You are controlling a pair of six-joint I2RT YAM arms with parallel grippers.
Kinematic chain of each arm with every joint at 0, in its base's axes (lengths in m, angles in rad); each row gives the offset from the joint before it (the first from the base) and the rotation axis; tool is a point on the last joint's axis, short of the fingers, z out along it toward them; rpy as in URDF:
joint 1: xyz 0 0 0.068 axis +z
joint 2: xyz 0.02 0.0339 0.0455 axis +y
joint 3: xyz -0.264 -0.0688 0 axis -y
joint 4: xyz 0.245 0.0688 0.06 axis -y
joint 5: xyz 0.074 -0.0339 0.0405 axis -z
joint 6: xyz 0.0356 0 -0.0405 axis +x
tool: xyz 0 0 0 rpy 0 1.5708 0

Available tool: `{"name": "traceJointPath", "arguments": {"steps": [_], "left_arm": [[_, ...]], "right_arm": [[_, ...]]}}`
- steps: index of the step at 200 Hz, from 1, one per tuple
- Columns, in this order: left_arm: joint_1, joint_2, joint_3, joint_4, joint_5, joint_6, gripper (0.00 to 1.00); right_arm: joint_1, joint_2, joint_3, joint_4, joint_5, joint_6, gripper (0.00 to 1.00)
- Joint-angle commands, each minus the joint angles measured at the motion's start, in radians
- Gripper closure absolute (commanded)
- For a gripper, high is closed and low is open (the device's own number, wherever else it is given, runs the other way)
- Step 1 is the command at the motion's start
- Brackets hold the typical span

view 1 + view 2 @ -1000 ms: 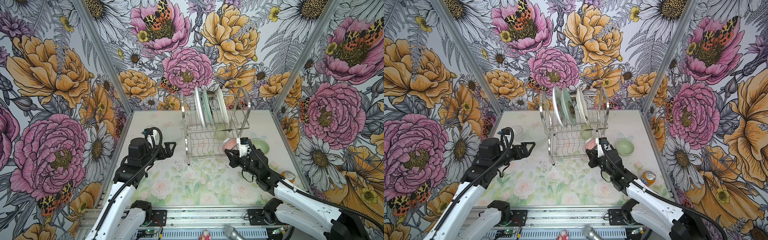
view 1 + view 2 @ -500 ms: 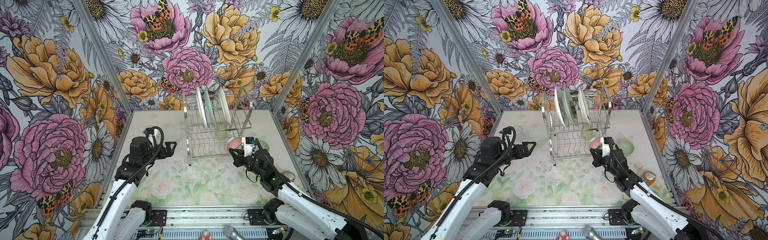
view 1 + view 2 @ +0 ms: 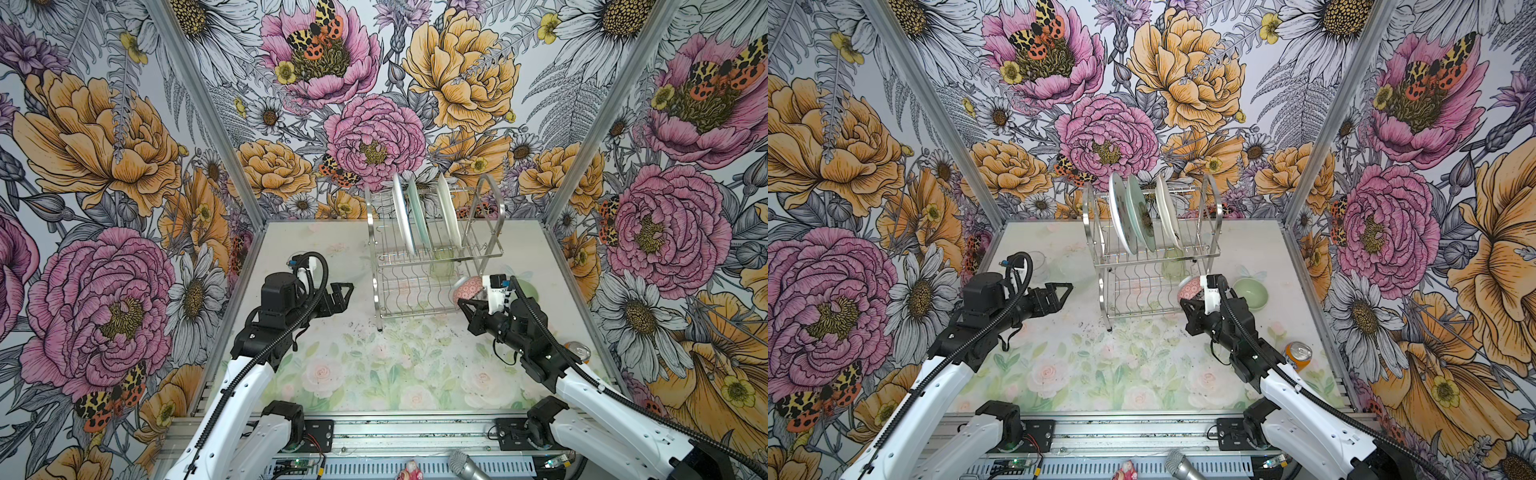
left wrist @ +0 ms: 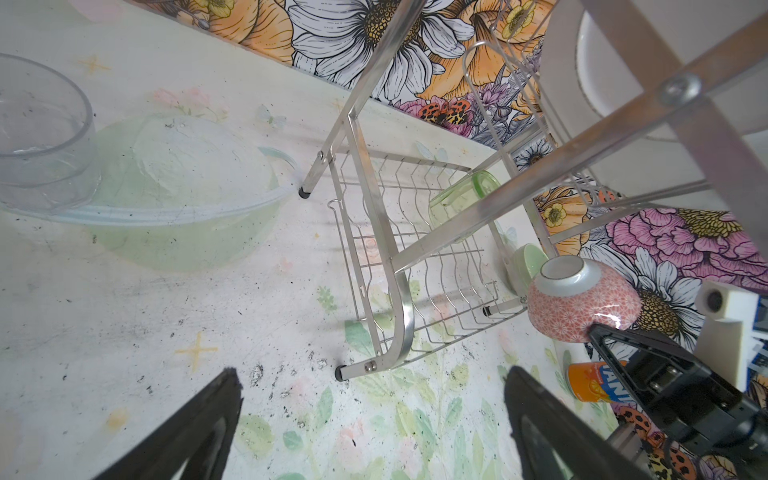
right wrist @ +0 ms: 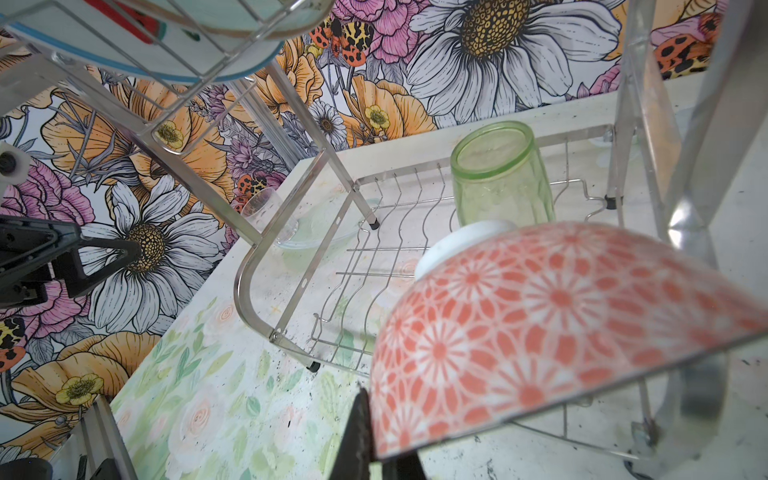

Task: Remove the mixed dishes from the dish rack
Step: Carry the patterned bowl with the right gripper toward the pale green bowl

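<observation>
The chrome dish rack (image 3: 478,249) (image 3: 1200,249) stands at the back middle of the table. Its upper tier holds three upright plates: a watermelon-print one (image 3: 1121,216), a pale aqua one (image 3: 1142,216) and a cream one (image 3: 1167,212). A green tumbler (image 5: 500,178) (image 4: 461,199) stands upside down on the lower tier. My right gripper (image 3: 461,303) (image 5: 374,440) is shut on the rim of a pink patterned bowl (image 5: 561,332) (image 3: 1190,289). It holds the bowl tilted, foot up, at the rack's right front corner. My left gripper (image 3: 347,293) (image 4: 372,374) hangs open and empty, left of the rack.
A pale green bowl (image 3: 1250,293) sits on the table just right of the rack. An orange drink can (image 3: 1298,355) stands near the right wall. A clear tumbler (image 4: 41,137) and a clear shallow dish (image 4: 178,187) sit at the back left.
My right gripper has shifted a little to the right with the pink bowl in it. The left arm has barely moved.
</observation>
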State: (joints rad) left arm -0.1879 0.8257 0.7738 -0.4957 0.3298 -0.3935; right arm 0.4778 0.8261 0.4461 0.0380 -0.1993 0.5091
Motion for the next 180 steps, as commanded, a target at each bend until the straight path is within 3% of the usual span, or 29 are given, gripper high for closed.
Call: {"name": "traceJointPath", "arguments": {"steps": [1, 91, 180], "left_arm": [[-0.006, -0.003, 0.023, 0.02, 0.0, 0.014, 0.01], [-0.006, 0.004, 0.015, 0.02, 0.005, 0.013, 0.01], [-0.007, -0.03, 0.021, 0.02, 0.012, 0.001, 0.01]], "right_arm": [[-0.016, -0.015, 0.034, -0.003, 0.01, -0.02, 1.0], [-0.016, -0.155, 0.0, -0.055, 0.033, -0.023, 1.0], [-0.025, -0.227, 0.02, -0.144, 0.179, -0.01, 1.0]]}}
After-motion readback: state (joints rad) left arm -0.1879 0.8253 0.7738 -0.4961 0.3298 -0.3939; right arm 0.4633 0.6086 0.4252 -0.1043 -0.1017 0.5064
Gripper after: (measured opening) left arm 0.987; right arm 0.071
